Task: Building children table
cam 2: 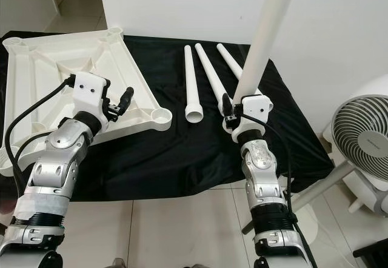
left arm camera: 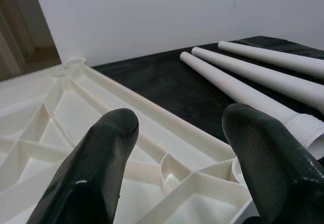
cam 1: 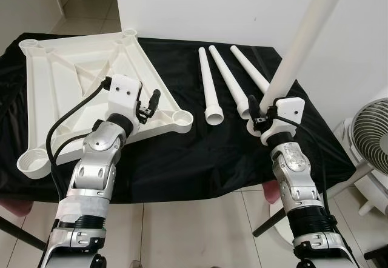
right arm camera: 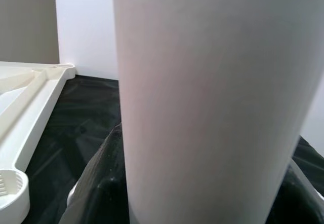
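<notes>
A white plastic tabletop [cam 1: 66,68] lies upside down on the black cloth, ribs up, with round leg sockets at its corners [cam 1: 181,120]. My left gripper [cam 1: 151,101] hovers open over its near right edge, close to that socket [left arm camera: 174,171]. My right gripper [cam 1: 257,113] is shut on a long white table leg [cam 1: 303,40], held upright and tilted to the right above the cloth. Three more white legs [cam 1: 209,86] lie side by side on the cloth between the two arms.
The black cloth [cam 1: 200,153] covers a low table, with its front edge just before my arms. A white fan [cam 1: 370,137] stands on the floor at the right. A white wall [cam 1: 242,7] rises behind the table.
</notes>
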Motion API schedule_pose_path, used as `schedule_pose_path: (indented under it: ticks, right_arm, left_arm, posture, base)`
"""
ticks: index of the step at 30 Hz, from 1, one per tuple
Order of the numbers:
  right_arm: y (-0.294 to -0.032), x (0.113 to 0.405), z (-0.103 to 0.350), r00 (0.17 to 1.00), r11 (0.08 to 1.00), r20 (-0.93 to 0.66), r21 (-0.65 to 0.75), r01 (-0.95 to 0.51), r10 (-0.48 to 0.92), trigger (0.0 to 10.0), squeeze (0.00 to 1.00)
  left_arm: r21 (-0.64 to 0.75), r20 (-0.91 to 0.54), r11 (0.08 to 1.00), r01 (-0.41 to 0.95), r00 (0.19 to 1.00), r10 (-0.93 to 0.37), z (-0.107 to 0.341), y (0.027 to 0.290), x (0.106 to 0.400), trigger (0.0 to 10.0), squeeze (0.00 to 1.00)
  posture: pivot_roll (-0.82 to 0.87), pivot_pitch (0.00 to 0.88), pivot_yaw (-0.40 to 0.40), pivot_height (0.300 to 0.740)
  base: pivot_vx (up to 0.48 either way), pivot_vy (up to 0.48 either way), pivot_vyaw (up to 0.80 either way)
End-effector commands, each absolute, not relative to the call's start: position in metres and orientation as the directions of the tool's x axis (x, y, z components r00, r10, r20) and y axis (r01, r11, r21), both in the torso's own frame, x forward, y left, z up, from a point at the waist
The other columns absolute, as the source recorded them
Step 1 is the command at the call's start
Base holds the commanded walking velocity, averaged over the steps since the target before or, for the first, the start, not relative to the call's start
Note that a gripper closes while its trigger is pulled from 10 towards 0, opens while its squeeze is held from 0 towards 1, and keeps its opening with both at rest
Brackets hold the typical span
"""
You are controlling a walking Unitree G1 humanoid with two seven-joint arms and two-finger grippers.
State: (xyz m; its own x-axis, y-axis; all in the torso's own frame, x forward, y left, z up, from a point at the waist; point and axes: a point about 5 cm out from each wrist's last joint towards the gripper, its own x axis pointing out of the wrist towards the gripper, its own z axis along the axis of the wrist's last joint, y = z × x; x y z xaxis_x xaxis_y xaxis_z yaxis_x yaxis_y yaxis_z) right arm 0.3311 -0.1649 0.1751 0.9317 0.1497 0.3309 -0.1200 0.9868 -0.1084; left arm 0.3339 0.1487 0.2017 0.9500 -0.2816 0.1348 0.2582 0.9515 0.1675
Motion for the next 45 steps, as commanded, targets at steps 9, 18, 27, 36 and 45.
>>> schedule_pose_path:
  ticks: [9,18,27,36,45]
  right_arm:
    - [-0.159,0.33,0.178,0.927,0.984,0.332,-0.108,-0.144,0.172,10.0,0.0]
    - [-0.157,0.328,0.175,0.933,0.984,0.317,-0.097,-0.148,0.171,10.0,0.0]
    - [-0.157,0.327,0.174,0.934,0.986,0.318,-0.1,-0.137,0.162,10.0,0.0]
    - [-0.158,0.327,0.174,0.935,0.986,0.319,-0.106,-0.13,0.158,10.0,0.0]
    - [-0.157,0.327,0.173,0.935,0.986,0.318,-0.108,-0.131,0.159,10.0,0.0]
  left_arm:
    - [0.184,0.145,0.965,0.189,0.965,-0.217,0.198,0.157,0.332,10.0,0.0]
    - [0.124,0.118,0.976,0.18,0.974,-0.195,0.192,0.164,0.331,10.0,0.0]
    - [0.127,0.109,0.978,0.165,0.978,-0.179,0.192,0.169,0.332,10.0,0.0]
    - [0.129,0.103,0.975,0.183,0.975,-0.197,0.192,0.166,0.333,10.0,0.0]
    - [0.175,0.125,0.967,0.186,0.97,-0.21,0.194,0.163,0.332,10.0,0.0]
  posture:
    - [0.09,0.065,-0.069,0.74]
    - [0.08,0.064,-0.067,0.74]
    - [0.08,0.054,-0.061,0.74]
    - [0.08,0.047,-0.058,0.74]
    - [0.09,0.045,-0.061,0.74]
  base:
    - [0.0,0.0,0.0]
    - [0.0,0.0,0.0]
    - [0.0,0.282,0.0]
    - [0.0,0.405,0.0]
    - [0.0,0.167,0.0]
